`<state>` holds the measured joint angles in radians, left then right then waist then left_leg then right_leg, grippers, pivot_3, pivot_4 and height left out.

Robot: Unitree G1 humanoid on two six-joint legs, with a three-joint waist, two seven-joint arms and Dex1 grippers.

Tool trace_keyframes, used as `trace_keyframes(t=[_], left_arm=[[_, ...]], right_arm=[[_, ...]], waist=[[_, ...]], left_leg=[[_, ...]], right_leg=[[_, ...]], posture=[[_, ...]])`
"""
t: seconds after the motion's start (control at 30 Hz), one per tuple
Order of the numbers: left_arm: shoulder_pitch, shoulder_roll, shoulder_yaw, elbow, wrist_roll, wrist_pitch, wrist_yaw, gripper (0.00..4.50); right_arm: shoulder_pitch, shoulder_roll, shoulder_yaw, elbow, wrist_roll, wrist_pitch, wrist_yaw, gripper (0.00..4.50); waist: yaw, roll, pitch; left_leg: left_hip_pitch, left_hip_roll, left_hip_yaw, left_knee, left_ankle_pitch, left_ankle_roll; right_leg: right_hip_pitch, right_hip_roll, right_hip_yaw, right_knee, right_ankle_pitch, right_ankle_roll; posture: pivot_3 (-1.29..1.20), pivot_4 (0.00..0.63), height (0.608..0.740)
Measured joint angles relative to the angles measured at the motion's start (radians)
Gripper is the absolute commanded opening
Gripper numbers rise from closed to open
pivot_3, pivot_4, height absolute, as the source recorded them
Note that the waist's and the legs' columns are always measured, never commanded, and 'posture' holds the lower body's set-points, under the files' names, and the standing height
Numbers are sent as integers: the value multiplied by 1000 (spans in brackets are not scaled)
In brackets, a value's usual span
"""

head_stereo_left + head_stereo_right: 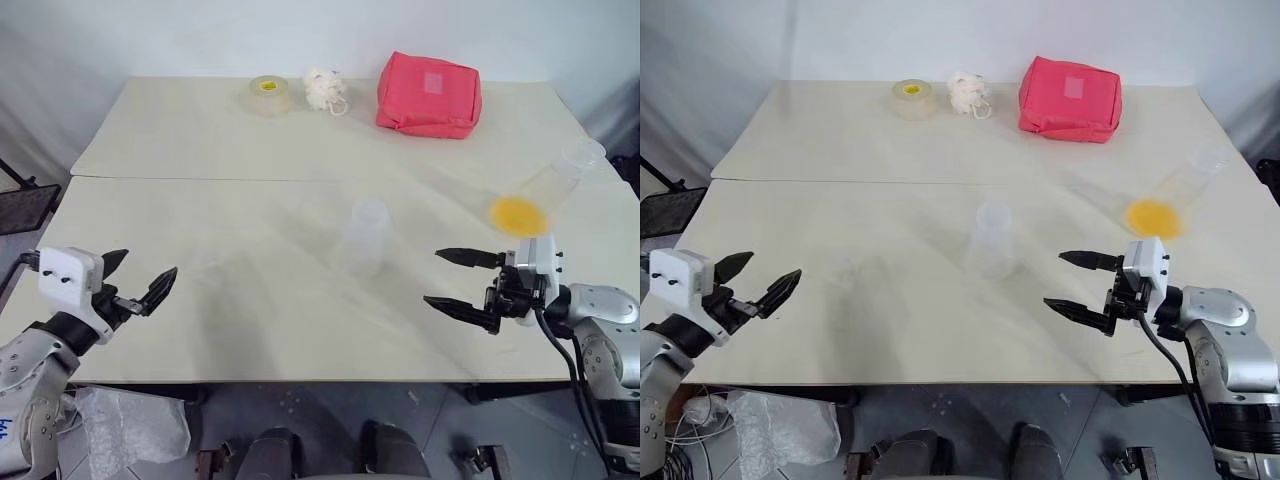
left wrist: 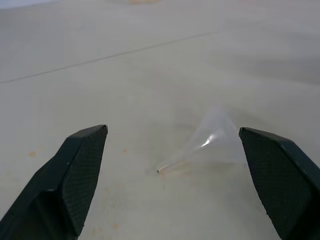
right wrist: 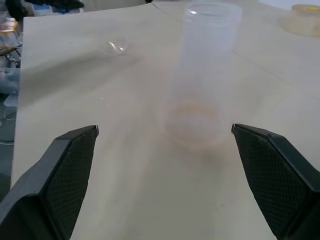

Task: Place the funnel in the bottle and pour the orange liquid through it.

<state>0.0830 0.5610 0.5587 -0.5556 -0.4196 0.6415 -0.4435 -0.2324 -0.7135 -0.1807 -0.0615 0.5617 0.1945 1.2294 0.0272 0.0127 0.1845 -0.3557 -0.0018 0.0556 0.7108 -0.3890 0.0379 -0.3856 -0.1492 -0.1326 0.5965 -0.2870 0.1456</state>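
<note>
The funnel (image 2: 212, 137) lies on its side on the table (image 2: 150, 75), clear and near invisible, thin spout glinting. Left tool (image 2: 172, 180) and right tool (image 3: 165, 175) both hang spread wide, holding nothing.

Clear funnel (image 2: 212, 137) lies on its side; empty bottle (image 1: 367, 235) upright; orange liquid (image 1: 517, 214) in upright cup.

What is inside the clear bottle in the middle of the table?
The bottle looks empty: no funnel sits in its open mouth. A faint orange tint shows near its base; whether that is residue cannot be told.
</note>
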Motion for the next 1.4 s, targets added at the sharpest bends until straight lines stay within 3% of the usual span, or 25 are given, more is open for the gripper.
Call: trace_keyframes(t=[0.37,0.63,0.73,1.13,1.4], left_arm=[[-160,12,-289,31,131,119,149,4487],[-163,40,-331,57,166,195,157,4487],[-163,52,-330,49,166,219,155,3853],[-145,55,-293,13,161,247,148,44],[-124,63,-216,6,145,265,123,17]], right_arm=[[-25,12,25,29,-14,-16,-1,4500],[6,12,24,23,-14,-19,-19,4500],[10,11,23,23,-14,-19,-21,4500],[9,11,23,23,-15,-19,-20,4500],[9,11,23,23,-25,-19,-20,4500]], waist=[[-5,0,0],[0,0,0],[-2,0,0],[-2,0,0],[-2,0,0]], left_leg=[[0,-1,2,-2,0,0],[0,0,4,-2,0,0],[0,0,5,-2,0,0],[0,0,5,-2,0,0],[0,0,5,-2,0,0]], right_leg=[[-2,1,0,0,0,0],[-4,0,1,1,0,0],[-4,0,2,1,0,0],[-4,0,2,1,0,0],[-4,0,2,1,0,0]], posture=[[0,150,740],[0,150,740],[0,150,740],[0,150,740],[0,150,740]])
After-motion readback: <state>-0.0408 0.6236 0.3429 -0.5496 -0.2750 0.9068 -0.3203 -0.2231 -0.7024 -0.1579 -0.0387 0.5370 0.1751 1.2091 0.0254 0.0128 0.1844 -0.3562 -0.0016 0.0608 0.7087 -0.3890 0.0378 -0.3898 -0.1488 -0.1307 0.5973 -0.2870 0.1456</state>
